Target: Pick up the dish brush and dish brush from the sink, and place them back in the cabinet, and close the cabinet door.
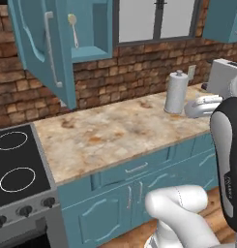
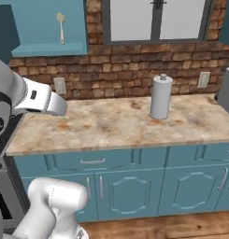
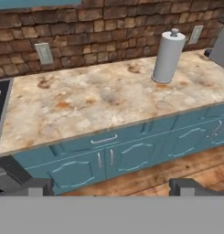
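The tool [image 3: 111, 186] is hanging with its tips spread wide and gripping nothing, out in front of the counter [image 3: 86, 109], above the low teal doors [image 3: 131, 155] and the wood floor [image 3: 150, 180]. On the counter, toward the right, a roll of paper towels [image 1: 176, 92] is standing upright, well apart from the stovetop [image 1: 13, 164] at the left end. Up on the brick wall [image 1: 120, 72], the cabinet [image 1: 93, 29] is standing open, its door [image 1: 42, 48] swinging out to the left with the silver bar handle [image 1: 51, 48] showing. One dish brush [image 1: 73, 28] is already resting upright on the shelf inside (pale head up), leaning against the back. A window [image 2: 155, 18] is sitting to the cabinet's right, and a grey appliance [image 2: 226, 95] is poking in at the far right of the counter.
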